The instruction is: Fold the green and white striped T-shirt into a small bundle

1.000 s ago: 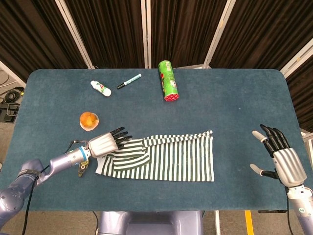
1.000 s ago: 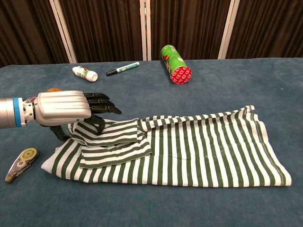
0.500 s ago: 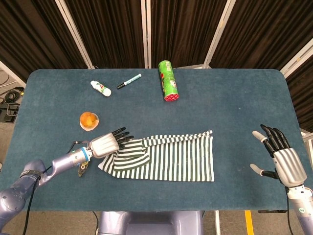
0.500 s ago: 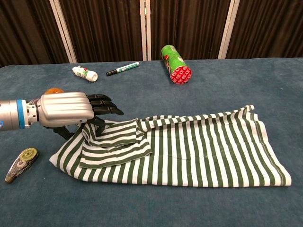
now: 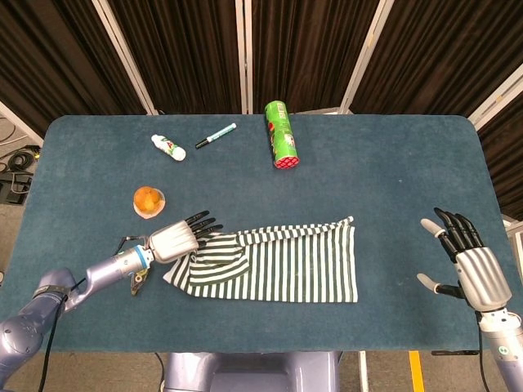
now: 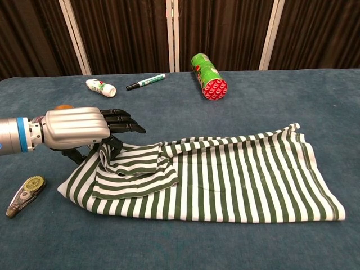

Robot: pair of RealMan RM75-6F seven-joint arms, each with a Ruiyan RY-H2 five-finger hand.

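Soft striped cotton is the material at risk. At the far left of the chest view a flat, hard-shelled correction-tape dispenser [image 6: 25, 194] lies on the table [image 5: 392, 163], just beside the shirt's left corner; it could be caught and dragged if cloth is swept over it. Next comes the left hand [image 6: 76, 128], a ribbed silver shell with dark fingers [image 6: 121, 121] held out nearly straight above the left edge of the green and white striped T-shirt [image 6: 225, 180]. The thumb appears to be tucked beneath into the raised fabric, so the hand is judged to be pinching that edge, though the contact is partly hidden. Such a thin hold on limp cloth may slip, and the lifted fold would then collapse or land skewed. A sleeve [image 6: 135, 171] already lies folded over the body, and it could be dragged out of place by a quick pull. The T-shirt lies flat across the near middle of the table, a long rectangle with wavy edges. Behind it are seen a small orange fruit on a dish [image 5: 148, 200], a white bottle [image 5: 167, 148], a slim marker [image 5: 215, 135] and a glossy green cylindrical can [image 5: 281, 135], well apart from the cloth. At the far right, the right hand [image 5: 467, 260] is held spread and empty, well clear of the shirt.
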